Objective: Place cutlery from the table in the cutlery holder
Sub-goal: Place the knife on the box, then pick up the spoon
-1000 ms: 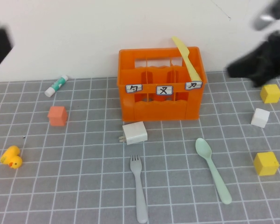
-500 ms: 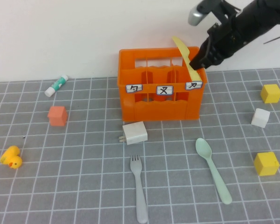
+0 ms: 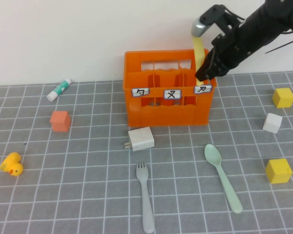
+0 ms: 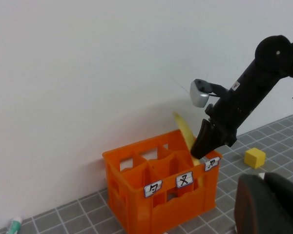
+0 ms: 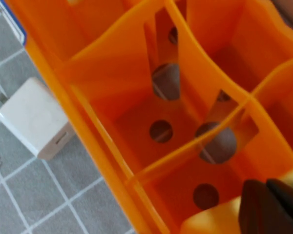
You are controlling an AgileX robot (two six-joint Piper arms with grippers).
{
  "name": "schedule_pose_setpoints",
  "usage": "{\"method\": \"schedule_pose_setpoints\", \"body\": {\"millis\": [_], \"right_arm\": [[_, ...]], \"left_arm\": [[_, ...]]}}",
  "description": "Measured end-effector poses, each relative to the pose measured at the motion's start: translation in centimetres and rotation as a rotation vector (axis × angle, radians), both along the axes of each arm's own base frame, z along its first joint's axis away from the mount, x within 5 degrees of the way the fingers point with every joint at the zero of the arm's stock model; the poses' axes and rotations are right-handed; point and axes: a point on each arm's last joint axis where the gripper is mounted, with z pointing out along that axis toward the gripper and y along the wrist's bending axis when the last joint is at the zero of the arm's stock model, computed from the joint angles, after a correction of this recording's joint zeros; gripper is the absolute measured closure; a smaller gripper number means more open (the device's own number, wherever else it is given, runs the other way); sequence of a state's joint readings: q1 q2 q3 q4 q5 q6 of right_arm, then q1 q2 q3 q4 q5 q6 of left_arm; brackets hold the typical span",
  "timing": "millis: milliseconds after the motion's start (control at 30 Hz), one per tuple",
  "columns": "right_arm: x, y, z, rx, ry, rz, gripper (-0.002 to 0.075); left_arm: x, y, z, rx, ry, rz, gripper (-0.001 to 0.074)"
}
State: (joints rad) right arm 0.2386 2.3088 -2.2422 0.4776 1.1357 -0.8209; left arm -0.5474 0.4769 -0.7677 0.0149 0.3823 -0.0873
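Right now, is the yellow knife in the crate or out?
In: the knife stands in the crate's right compartment, right gripper shut beside it.

Knife (image 3: 199, 52) lower half inside holder (image 3: 168, 105)

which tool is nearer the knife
Right. The right tool is shut beside the knife at the cutlery holder's right end; the left tool sits well back from it.
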Motion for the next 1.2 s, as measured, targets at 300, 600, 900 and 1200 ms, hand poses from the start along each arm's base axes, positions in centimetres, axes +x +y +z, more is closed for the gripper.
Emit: {"method": "schedule_pose_setpoints", "body": {"millis": [300, 600, 900, 1200], "right_arm": [[0.0, 0.9, -0.5, 0.002, -0.003, 0.014, 0.0729], [-3.2, 0.0, 7.2, 0.009, -0.100, 0.041, 0.0729], [-11.4, -1.5, 17.5, -0.077, -0.265, -0.030, 0.0729], [-17.8, -3.6, 14.2, -0.211, -0.092, -0.088, 0.0729]], "left_arm": [[0.0, 0.0, -0.1, 0.014, 0.000, 0.005, 0.0734], [0.0, 0.1, -0.1, 0.019, -0.003, 0.008, 0.0734], [0.1, 0.4, -1.3, 0.130, 0.085, 0.037, 0.0734], [0.6, 2.2, -3.1, 0.324, 0.175, 0.212, 0.0735]]}}
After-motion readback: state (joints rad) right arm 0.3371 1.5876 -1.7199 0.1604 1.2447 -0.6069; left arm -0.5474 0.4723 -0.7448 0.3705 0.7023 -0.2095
